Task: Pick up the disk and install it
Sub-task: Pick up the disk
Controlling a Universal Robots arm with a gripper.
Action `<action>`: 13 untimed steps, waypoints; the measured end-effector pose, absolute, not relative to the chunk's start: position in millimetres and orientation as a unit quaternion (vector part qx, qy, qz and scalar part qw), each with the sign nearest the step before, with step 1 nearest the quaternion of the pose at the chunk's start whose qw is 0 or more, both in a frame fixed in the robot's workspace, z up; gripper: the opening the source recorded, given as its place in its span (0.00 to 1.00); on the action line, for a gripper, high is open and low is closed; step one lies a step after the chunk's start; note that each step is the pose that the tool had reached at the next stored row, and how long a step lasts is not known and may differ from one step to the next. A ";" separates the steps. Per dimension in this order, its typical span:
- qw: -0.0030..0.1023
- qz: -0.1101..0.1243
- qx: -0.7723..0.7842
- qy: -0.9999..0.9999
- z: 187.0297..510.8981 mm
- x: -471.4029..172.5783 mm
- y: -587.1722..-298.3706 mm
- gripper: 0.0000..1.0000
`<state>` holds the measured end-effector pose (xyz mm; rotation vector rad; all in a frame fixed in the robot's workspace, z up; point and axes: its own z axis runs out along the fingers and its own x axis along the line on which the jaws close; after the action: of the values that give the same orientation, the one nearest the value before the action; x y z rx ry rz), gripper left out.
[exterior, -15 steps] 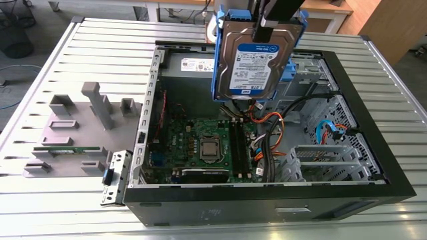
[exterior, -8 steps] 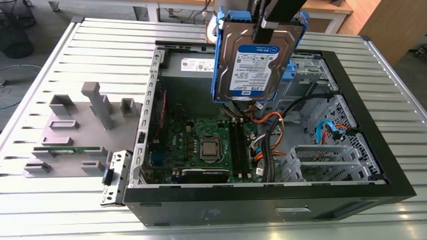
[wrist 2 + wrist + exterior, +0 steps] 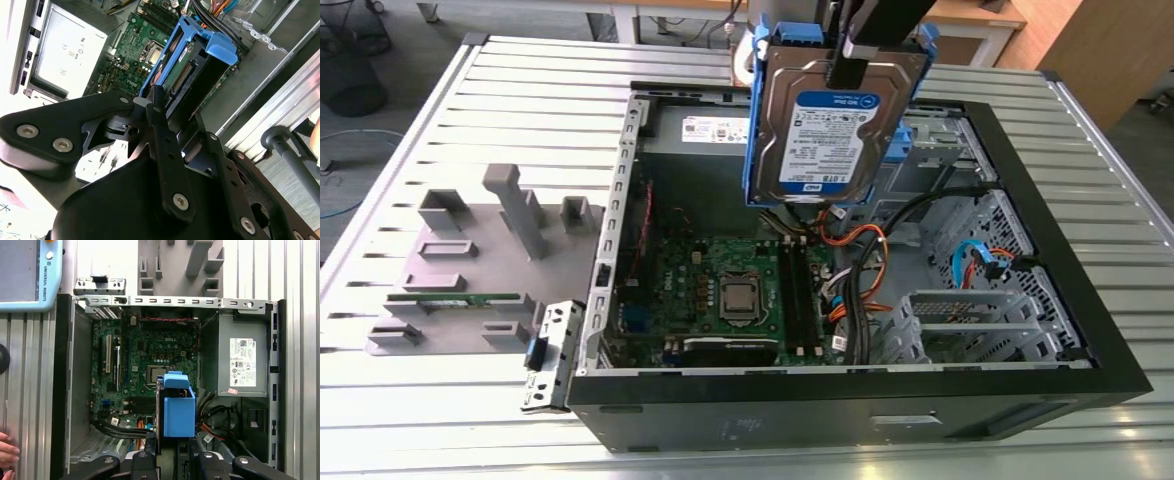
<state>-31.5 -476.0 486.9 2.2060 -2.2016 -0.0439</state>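
- Jaws clamped tight on the disk; gripper holds its upper edge.
- Disk hangs upright above the open computer case, over the motherboard.
- White-and-blue label on the disk face.
- Power supply inside the case carries a white sticker.

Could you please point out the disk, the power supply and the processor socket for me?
disk (image 3: 834, 143): exterior view, on its white-and-blue label.
power supply (image 3: 243, 362): first wrist view, on its white sticker.
processor socket (image 3: 739, 298): exterior view, on its metal middle.
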 end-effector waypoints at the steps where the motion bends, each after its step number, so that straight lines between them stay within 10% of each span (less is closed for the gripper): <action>1: 0.012 -0.014 0.708 -0.706 487.0 -31.5 -476.2 0.35; 13: 0.012 -0.014 0.708 -0.706 486.9 -31.5 -480.5 0.35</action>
<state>-31.5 -480.5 486.9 2.2060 -2.2015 -0.0439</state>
